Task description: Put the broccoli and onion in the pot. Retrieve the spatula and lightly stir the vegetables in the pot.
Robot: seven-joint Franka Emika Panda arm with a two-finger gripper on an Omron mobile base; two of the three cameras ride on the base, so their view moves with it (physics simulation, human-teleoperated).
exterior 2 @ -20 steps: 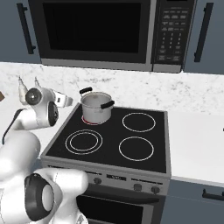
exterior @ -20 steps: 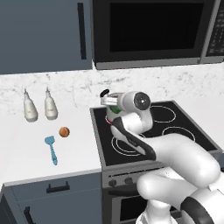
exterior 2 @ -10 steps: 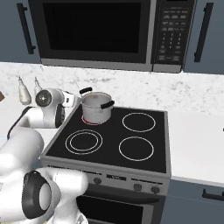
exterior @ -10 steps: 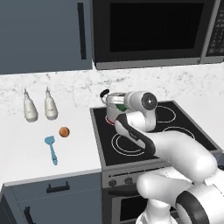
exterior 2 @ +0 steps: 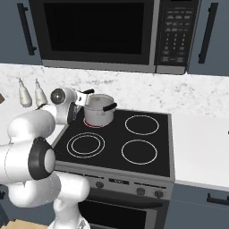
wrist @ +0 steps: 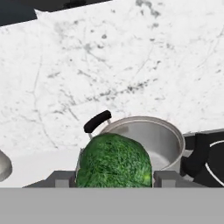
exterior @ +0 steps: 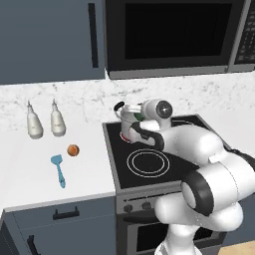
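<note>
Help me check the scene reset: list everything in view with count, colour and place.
broccoli: 1, dark green, held between the jaws, in front of the pot
pot: 1, steel with black handles, back left burner
onion: 1, orange-brown, counter left of stove
spatula: 1, light blue, counter beside the onion
bottles: 2, white, counter near the backsplash
stove: 1, black top, four burners
microwave: 1, dark, above the stove
cabinets: dark grey-blue, above and below the counter
gripper: 1, closed on the broccoli, at the pot's left side
</note>
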